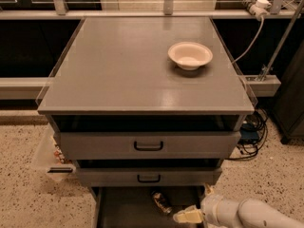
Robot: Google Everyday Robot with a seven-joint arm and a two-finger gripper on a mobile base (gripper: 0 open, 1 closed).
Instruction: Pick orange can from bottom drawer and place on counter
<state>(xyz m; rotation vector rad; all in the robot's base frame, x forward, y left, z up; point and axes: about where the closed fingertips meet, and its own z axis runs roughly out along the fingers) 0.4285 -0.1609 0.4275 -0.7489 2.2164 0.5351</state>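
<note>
Gripper (187, 216): sat at the bottom edge, right of centre, low over the right side of the open bottom drawer, its pale tip pointing left. It stood fully open. Nothing was seen in its hold.
Arm (247, 213): white and rounded, it came in from the lower right corner.
Orange can (161, 202): lay on its side on the drawer floor, near the middle and close under the drawer above. It was just left of the gripper's tip, with no contact visible.
Bottom drawer (121, 210): was pulled out, showing a dark flat floor.
Middle drawer (148, 178): was slightly out, with a black handle.
Top drawer (148, 146): stood a little further out, also with a black handle.
Plastic bin (47, 156): clear, it hung at the cabinet's left side.
Cables (250, 131): lay tangled on the floor to the right.
Counter (128, 70): was grey and slightly glossy, with clear guards along its sides.
Bowl (190, 55): pale, it stood on the counter's far right part.
</note>
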